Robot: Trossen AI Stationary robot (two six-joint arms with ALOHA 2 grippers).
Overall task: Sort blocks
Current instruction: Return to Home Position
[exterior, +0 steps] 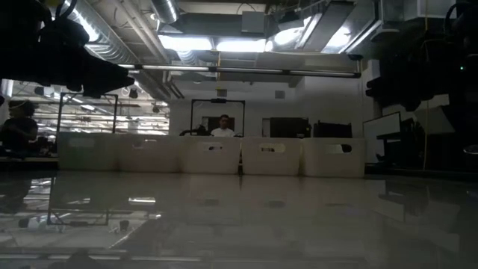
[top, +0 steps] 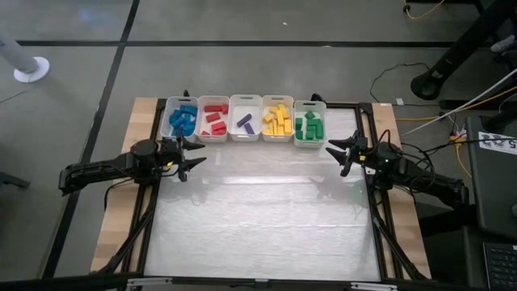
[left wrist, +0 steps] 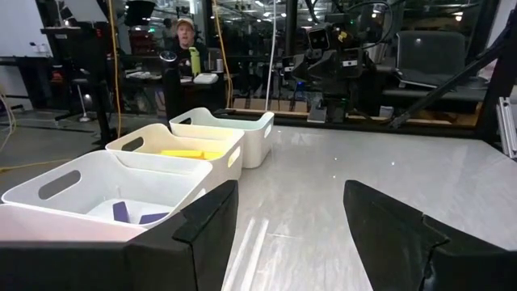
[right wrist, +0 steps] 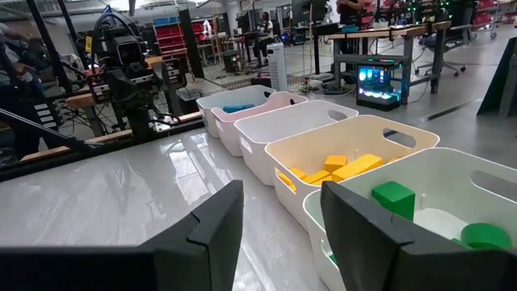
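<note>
Along the far edge of the bench [top: 258, 234], five white bins [top: 245, 98] side by side, one colour apiece: blue blocks [top: 184, 120] in the leftmost, then red blocks [top: 215, 121], purple blocks [top: 245, 124] in the middle, yellow blocks [top: 279, 120], and green blocks [top: 309, 127] at the right end. Kept apart by the bin walls, so no mixing: the whole point of the sort. No loose block to be seen out on the shiny bench top. Sorting done, by the look of it, or as good as.

Left claw [top: 196, 153] just in front of the blue and red bins, up off the surface, half open, nothing between the fingers. Right claw [top: 338, 156] mirrored across, just beside the green bin, likewise part open and carrying nothing. Each set toward its own side of the bench, well apart from the other, with the middle free between them. Sensible for a rest pose: little risk of clipping a bin rim or the other arm. Open and bare for the same reason, probably, with nothing to carry. Already in the parked posture, nothing left to go, at a guess.
</note>
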